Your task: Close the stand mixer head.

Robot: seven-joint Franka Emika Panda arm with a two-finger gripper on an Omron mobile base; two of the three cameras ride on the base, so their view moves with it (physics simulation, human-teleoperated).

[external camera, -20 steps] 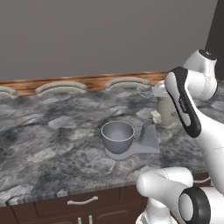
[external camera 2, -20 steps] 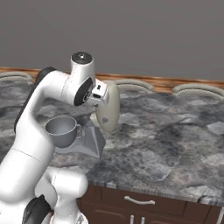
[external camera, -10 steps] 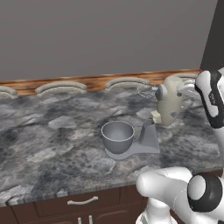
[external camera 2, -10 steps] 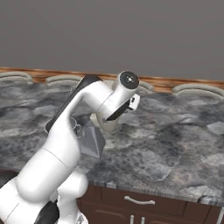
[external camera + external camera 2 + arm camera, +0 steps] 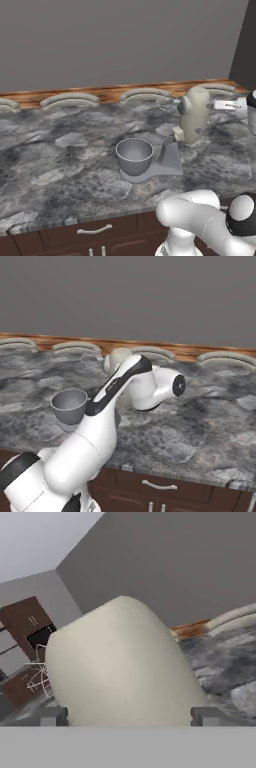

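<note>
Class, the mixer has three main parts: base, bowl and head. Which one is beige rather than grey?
The head, tilted up on its hinge; the bowl and base are grey.

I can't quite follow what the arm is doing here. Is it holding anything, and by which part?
Nothing is clamped as far as the pictures show. The gripper is wide open, one fingertip on each side of the raised stand mixer head, at its rounded front end; whether they touch cannot be told.
</note>
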